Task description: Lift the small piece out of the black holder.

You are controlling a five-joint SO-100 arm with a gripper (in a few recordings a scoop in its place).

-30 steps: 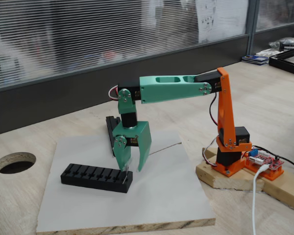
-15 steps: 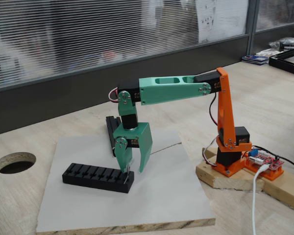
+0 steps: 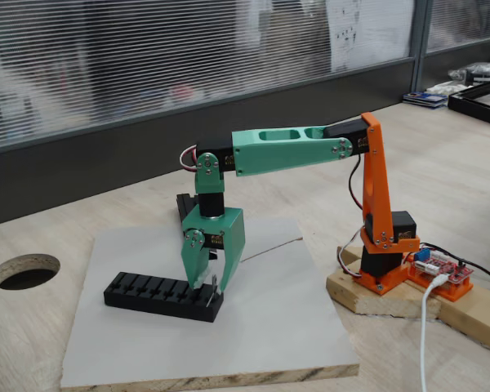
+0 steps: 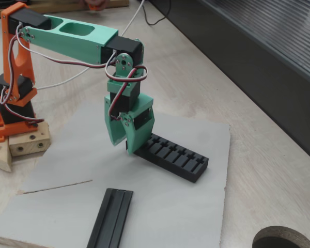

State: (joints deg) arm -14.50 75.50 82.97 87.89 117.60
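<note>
One green gripper (image 3: 206, 282) is seen lowered over the end of the black holder (image 3: 159, 295) that lies nearest the arm's orange base (image 3: 381, 245); in the other fixed view the same gripper (image 4: 125, 142) covers that end of the black holder (image 4: 175, 157). The two fingers (image 3: 196, 263) are partly open, with a clear gap left between their tips, and the tips are placed right at the holder's last slot. A thin pale sliver, taken to be the small piece (image 3: 212, 287), is seen standing nearly upright at that end slot, just beside the fingertips. It is not pinched, since the fingers are open; it is very small in one fixed view and is hidden behind the gripper in the other.

The holder is laid on a grey board (image 3: 261, 327) that rests on the wooden surface (image 3: 441, 163), toward the board's front-left part in the fixed view from the front. A narrower black grooved rail (image 4: 111, 217) is laid near another edge of the board, well apart from the holder. A hair-thin grey line (image 3: 273, 245) is seen across the board behind the gripper. A round hole (image 3: 24, 269) is cut in the surface beyond the board's left edge.
</note>
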